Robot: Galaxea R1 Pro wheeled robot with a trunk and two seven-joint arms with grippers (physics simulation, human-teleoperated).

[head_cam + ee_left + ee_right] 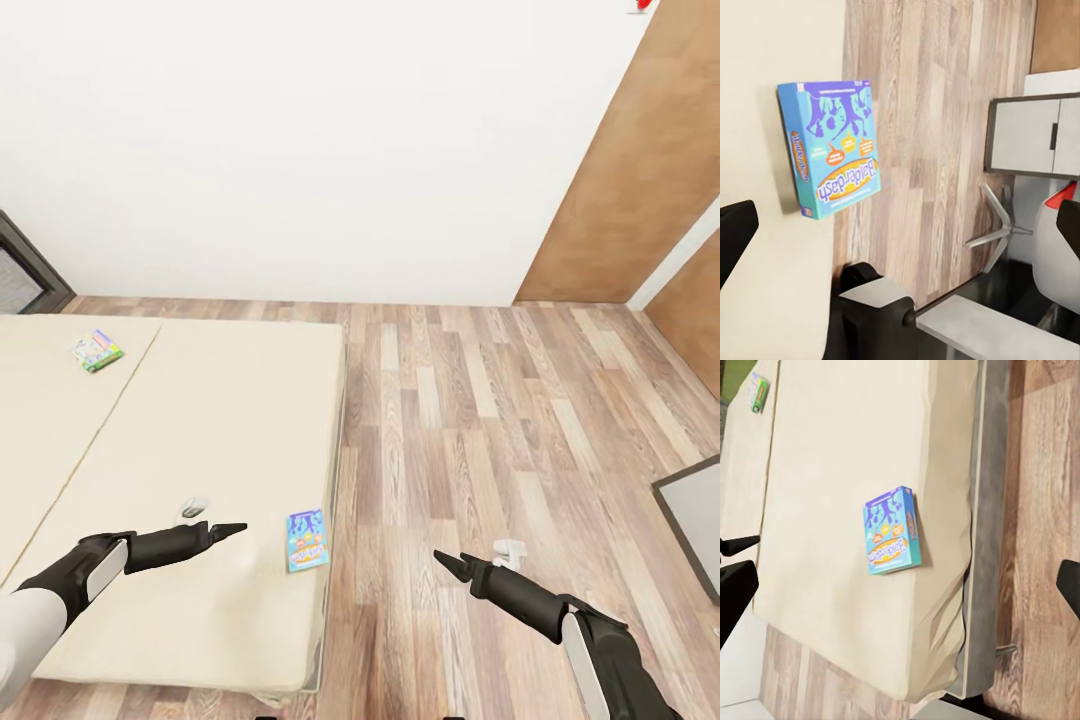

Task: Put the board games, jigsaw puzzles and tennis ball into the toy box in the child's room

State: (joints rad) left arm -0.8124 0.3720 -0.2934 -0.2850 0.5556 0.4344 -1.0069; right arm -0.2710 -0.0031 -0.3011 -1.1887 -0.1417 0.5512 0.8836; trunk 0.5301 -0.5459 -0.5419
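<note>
- The left pincer [232,527] hangs low over the bed [200,420], its dark fingers drawn together to a point in the head view and holding nothing; in the left wrist view the two finger edges sit far apart at the frame sides, so I cannot tell its spread for sure.
- The right pincer [447,562] hovers over the wood-plank floor [480,420] at about 5 o'clock from the bed corner, tips together in a point from above and empty; its true gap I cannot tell either.
- The blue board game [306,540] lies flat on the beige mattress, just inside the bed's right edge, between the two pincers and nearer the left one, at about 3 o'clock from it. It touches neither.
- The green-bordered board game [97,351] lies well apart, toward 10 o'clock on the far side of the mattress, near the wall.
- A white wall [300,140] backs the bed; a brown panel [640,170] stands at 1 o'clock.
</note>
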